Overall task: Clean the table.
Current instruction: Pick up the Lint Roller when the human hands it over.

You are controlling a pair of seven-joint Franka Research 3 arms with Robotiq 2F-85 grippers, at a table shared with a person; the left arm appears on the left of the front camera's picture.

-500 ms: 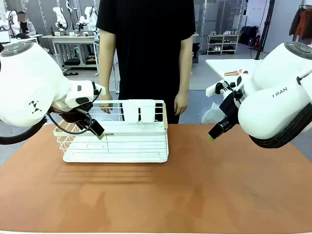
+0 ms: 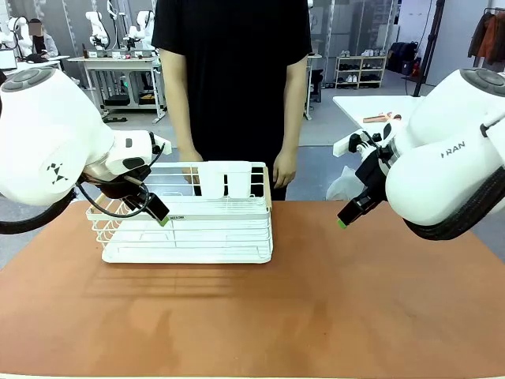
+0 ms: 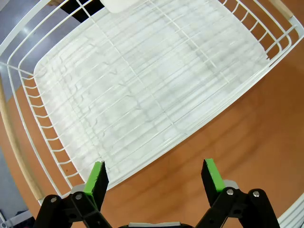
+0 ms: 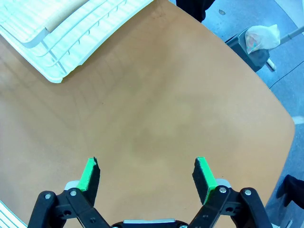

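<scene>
While a person (image 2: 233, 71) in a black shirt stands at the far side, the table (image 2: 331, 316) lies wide and red-brown between the two big white arms. A white wire rack (image 2: 189, 237) sits on the table, toward the robot's left and close to the far edge. A white holder (image 2: 227, 178) hangs on the rack's far wall. A small label (image 2: 175, 217) sits on the rack's front rail, but its print is too tiny to read. The person's arms hang down, and one hand (image 2: 282, 169) is near the rack's far corner.

The left gripper (image 3: 154, 173) hangs just above the near side of the rack. Its jaws stand wide apart and nothing is between them. In the left wrist view, one green pad is over the rack's edge and the other is over bare table.

The right gripper (image 4: 146, 171) hangs over the bare right part of the table, well apart from the rack. Its jaws are wide apart too, and it holds nothing.

The right arm (image 2: 442, 181) shows the grey letters "FRAN" on its round white shell. The left arm (image 2: 47, 142) has a small dark mark (image 2: 55, 170) made of dots, not words.
</scene>
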